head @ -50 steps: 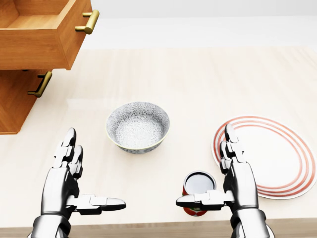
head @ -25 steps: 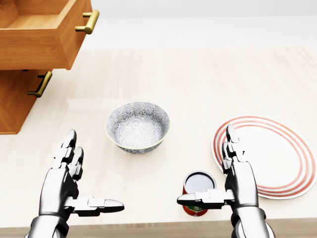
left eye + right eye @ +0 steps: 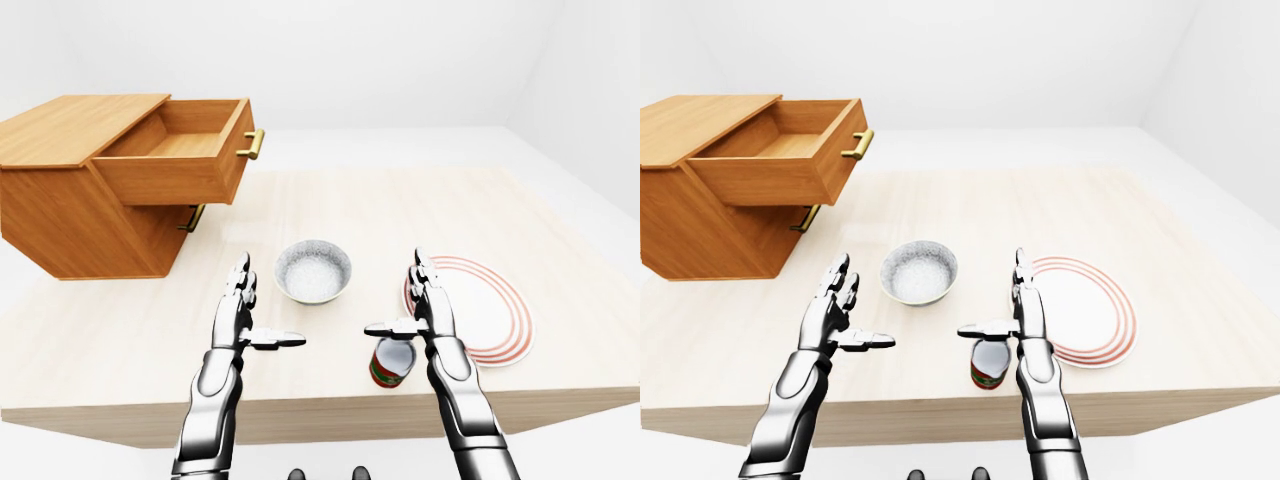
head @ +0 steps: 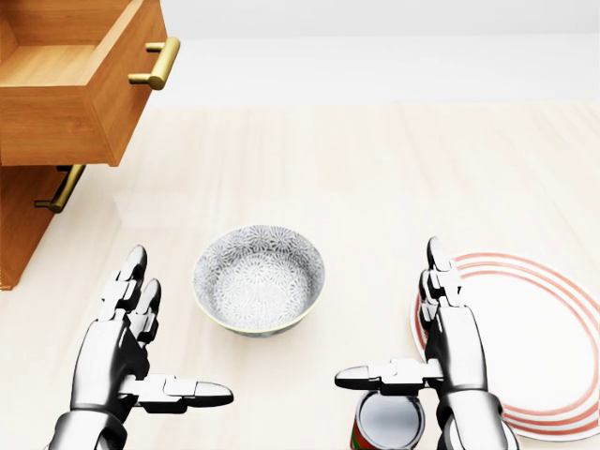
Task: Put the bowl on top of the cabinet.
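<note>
A grey patterned bowl (image 4: 259, 279) stands upright and empty on the pale wooden table (image 4: 375, 178), between my two hands. My left hand (image 4: 141, 361) is open at the lower left of the head view, its thumb pointing right, clear of the bowl. My right hand (image 4: 427, 347) is open at the lower right, thumb pointing left, above a red can (image 4: 388, 424). The wooden cabinet (image 3: 75, 190) sits at the upper left with its flat top (image 3: 70, 125) bare and its top drawer (image 3: 185, 160) pulled out.
A white plate with red rings (image 4: 530, 333) lies right of my right hand. The open drawer overhangs the table above a shut lower drawer with a brass handle (image 4: 58, 190). The table's near edge (image 3: 330, 410) runs just below my forearms.
The whole picture has slid downward: the camera has moved or tilted, so bowl, plate and can sit lower in view. Both hands keep their open pose.
</note>
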Controlling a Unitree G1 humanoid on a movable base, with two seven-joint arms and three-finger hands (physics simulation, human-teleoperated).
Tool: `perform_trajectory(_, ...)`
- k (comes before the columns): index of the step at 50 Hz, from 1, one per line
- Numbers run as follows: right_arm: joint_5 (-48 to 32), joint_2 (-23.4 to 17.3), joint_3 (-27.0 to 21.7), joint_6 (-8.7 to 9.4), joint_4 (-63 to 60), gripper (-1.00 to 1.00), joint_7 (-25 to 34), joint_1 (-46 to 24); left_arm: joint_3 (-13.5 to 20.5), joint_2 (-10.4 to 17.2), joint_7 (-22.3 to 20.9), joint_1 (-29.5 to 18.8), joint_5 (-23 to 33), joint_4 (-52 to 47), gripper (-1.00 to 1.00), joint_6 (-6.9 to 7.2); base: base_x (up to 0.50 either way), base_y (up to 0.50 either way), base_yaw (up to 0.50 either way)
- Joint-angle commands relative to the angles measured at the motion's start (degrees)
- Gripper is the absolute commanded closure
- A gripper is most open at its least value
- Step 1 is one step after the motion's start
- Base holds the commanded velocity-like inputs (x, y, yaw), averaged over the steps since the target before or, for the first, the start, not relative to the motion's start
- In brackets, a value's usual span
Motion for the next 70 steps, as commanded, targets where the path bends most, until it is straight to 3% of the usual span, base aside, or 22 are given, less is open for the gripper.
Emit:
perform_trajectory(1,-0.2,-0.1,0.1,-0.26,-0.5,-1.00,0.3,0.3,-0.1,-0.1,-0.4,0.2,-0.1,-0.1,-1.00,-0.10,0.50,0.00,0.00)
perform_trajectory(2,-0.3,-0.1,0.1,-0.30,-0.6,-1.00,0.3,0.4,-0.1,-0.1,-0.5,0.3,-0.2,0.3,-1.00,-0.53,0.50,0.00,0.00)
perform_trajectory(3,-0.3,-0.1,0.1,-0.32,-0.5,-1.00,0.3,0.3,-0.1,-0.1,-0.4,0.3,-0.2,-0.6,-1.00,0.00,0.50,0.00,0.00)
perform_trajectory(17,-0.3,-0.1,-0.2,-0.59,0.1,-1.00,0.1,0.0,-0.1,-0.1,-0.3,0.2,-0.1,-0.8,-1.00,0.00,0.50,0.00,0.00)
perform_trajectory(23,-0.2,-0.1,-0.2,-0.76,0.3,-1.00,0.2,0.0,-0.1,-0.1,-0.3,0.0,-0.1,0.6,-1.00,-0.67,0.50,0.00,0.00)
perform_trajectory(25,-0.2,-0.1,-0.1,-0.73,0.3,-1.00,0.3,0.1,-0.1,-0.1,-0.3,0.0,-0.1,0.3,-1.00,-0.26,0.50,0.00,0.00)
perform_trajectory(27,-0.2,-0.1,-0.2,-0.81,0.4,-1.00,0.2,0.0,-0.1,-0.1,-0.3,-0.1,-0.1,1.1,-1.00,-0.92,0.50,0.00,0.00)
perform_trajectory(29,-0.2,-0.1,-0.2,-0.70,0.2,-1.00,0.2,0.1,-0.1,-0.1,-0.1,-0.1,-0.1,0.2,-1.00,-0.04,0.50,0.00,0.00)
perform_trajectory(32,-0.4,-0.1,-0.1,-0.45,0.3,-1.00,0.1,0.0,0.0,-0.1,0.0,0.1,-0.2,-0.3,-1.00,0.00,0.32,0.00,0.00)
perform_trajectory(33,-0.4,-0.1,-0.1,-0.65,0.3,-1.00,0.1,0.1,0.1,-0.2,-0.4,0.3,-0.4,0.6,-1.00,-1.98,0.00,0.00,0.00)
perform_trajectory(39,-0.7,0.0,0.0,-0.71,0.4,-1.00,0.0,0.0,-0.4,0.0,0.9,0.1,2.2,0.2,-1.00,-3.85,0.00,0.00,0.00)
perform_trajectory(41,-0.7,0.0,0.0,-0.54,0.0,-1.00,0.1,0.1,-0.5,-0.1,3.1,-0.5,4.7,1.1,-1.00,-6.39,0.00,0.00,0.00)
perform_trajectory(43,-0.6,-0.1,-0.1,-0.71,0.5,-1.00,0.1,-0.1,-1.6,0.2,4.0,-0.2,7.9,-0.9,-1.00,-6.52,0.00,0.00,0.00)
perform_trajectory(45,-0.5,-0.1,-0.1,-0.84,1.0,-1.00,0.1,-0.4,-2.0,0.0,5.7,-0.1,10.9,-1.4,-1.00,-8.44,0.00,0.00,0.00)
perform_trajectory(46,-0.6,-0.1,-0.1,-0.87,1.1,-1.00,0.1,-0.4,-2.2,-0.1,5.7,0.0,11.3,-1.7,-1.00,-8.71,0.00,0.00,0.00)
perform_trajectory(48,-0.6,-0.1,0.0,-0.84,1.1,-1.00,0.1,-0.4,-2.3,-0.1,5.4,0.1,11.9,-3.1,-1.00,-7.72,0.00,0.00,0.00)
perform_trajectory(50,-0.5,-0.1,-0.1,-0.79,1.1,-1.00,0.1,-0.4,-2.5,0.0,7.1,0.1,14.8,-2.9,-1.00,-10.00,0.00,0.00,0.00)
perform_trajectory(60,-0.4,-0.1,-0.1,-1.25,2.3,-1.00,0.0,-0.8,-4.4,-0.3,7.6,3.2,20.0,-6.7,-1.00,-10.00,0.00,0.00,0.00)
perform_trajectory(63,-0.2,-0.3,-0.4,-2.02,4.3,-1.00,0.0,-1.7,-5.3,-0.2,11.0,5.5,24.2,-6.2,-1.00,-10.00,0.00,0.00,0.00)
perform_trajectory(67,-0.3,-0.2,-0.2,-1.81,4.1,-1.00,-0.2,-1.6,-6.3,-0.4,10.5,8.3,25.7,-9.5,-1.00,-10.00,0.00,0.00,0.00)
perform_trajectory(70,-0.1,-0.3,-0.4,-2.15,4.4,-1.00,0.0,-1.6,-6.7,-0.4,12.5,9.5,29.0,-12.2,-1.00,-10.00,0.00,0.00,0.00)
